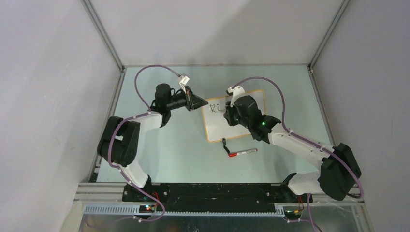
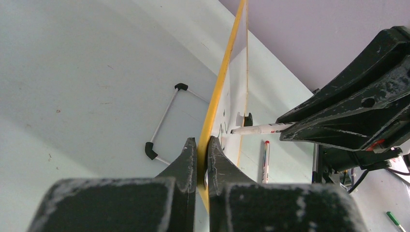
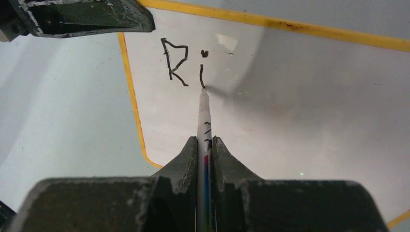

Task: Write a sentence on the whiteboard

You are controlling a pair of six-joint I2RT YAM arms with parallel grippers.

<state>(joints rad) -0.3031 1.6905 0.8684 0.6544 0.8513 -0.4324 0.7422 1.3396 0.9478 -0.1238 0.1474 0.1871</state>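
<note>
Two arms are bolted at the bottom of the overhead view, and just above them, near the middle of the pale green counter [image 1: 169, 145], a spare pen [image 1: 242, 152] with a red end is seen lying loose. It lies just below the lower edge of the whiteboard [image 1: 241, 128], which is placed at the centre of that view.

The right claw [image 3: 205, 140] is clenched on a slim white marker [image 3: 204, 113]. The marker's tip is pressed to the board just above the centre of the right wrist view. Of the sentence [image 3: 183, 65], only the black letters "Ri" are written, and the tip is set at the foot of the "i".

Farther back, the board's yellow-orange frame is pinched between the fingers of the left claw [image 2: 203, 142], which is closed on the board's left edge, close to its far corner.
</note>
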